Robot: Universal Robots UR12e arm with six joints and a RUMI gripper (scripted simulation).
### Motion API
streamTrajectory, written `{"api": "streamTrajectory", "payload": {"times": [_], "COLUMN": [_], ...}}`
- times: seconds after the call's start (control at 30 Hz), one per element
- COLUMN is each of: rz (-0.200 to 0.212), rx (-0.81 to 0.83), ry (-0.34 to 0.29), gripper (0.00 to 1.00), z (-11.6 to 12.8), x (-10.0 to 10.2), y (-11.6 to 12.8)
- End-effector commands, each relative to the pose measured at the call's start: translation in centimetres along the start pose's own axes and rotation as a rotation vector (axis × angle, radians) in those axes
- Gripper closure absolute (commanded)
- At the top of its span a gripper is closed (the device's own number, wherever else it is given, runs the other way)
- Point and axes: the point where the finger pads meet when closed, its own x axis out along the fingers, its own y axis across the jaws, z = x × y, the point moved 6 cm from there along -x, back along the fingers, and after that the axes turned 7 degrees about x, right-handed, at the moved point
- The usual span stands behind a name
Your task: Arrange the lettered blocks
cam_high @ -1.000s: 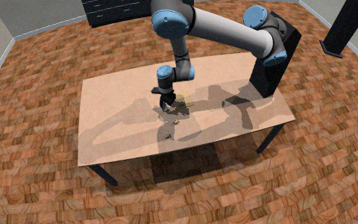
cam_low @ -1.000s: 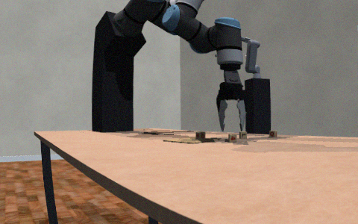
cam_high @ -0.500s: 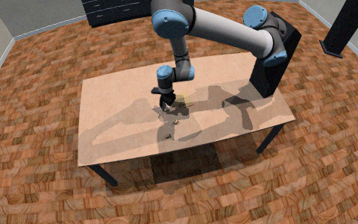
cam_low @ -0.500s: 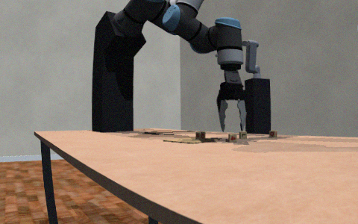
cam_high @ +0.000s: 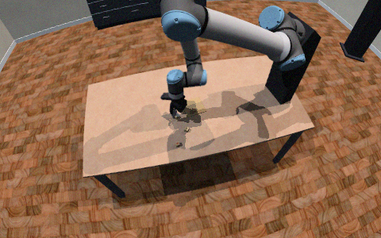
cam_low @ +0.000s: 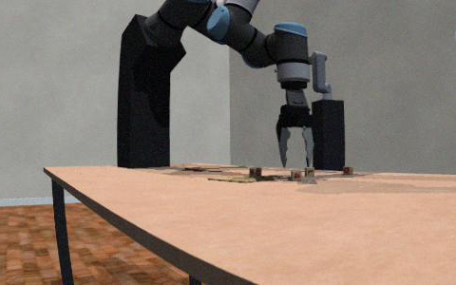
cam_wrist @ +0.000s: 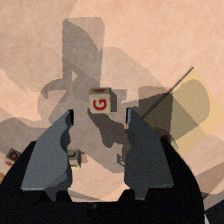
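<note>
In the wrist view a small cream block with a red G on top (cam_wrist: 100,102) lies on the table, just ahead of and below my fingertips. My gripper (cam_wrist: 99,109) is open and empty, hovering above it with a finger on each side. The yellowish mat (cam_wrist: 192,107) lies to the right of the block, in shadow. A second block (cam_wrist: 75,158) peeks out behind my left finger, and a third with a red mark (cam_wrist: 11,156) sits at the left edge. In the exterior view my gripper (cam_low: 295,161) hangs a little above a block (cam_low: 296,175), apart from it.
In the side view further blocks stand on the table (cam_low: 255,172) (cam_low: 310,172) (cam_low: 348,170), and the thin mat (cam_low: 234,179) lies left of them. From above, two small blocks (cam_high: 186,129) (cam_high: 178,143) lie towards the table's front edge. The robot's black pedestal (cam_high: 290,59) stands at the back right.
</note>
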Motion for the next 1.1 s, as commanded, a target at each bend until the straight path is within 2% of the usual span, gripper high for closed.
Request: {"api": "streamTrajectory", "payload": {"times": [0.0,0.53,1.07], "rz": [-0.003,-0.003,-0.003], "rx": [-0.002,-0.002,-0.002], "ry": [0.001,0.001,0.001], "gripper": [0.63,0.63,0.63], "z": [0.0,0.0,0.0], "x": [0.4,3.0,3.1], "y": [-0.3,-0.3,-0.3]}}
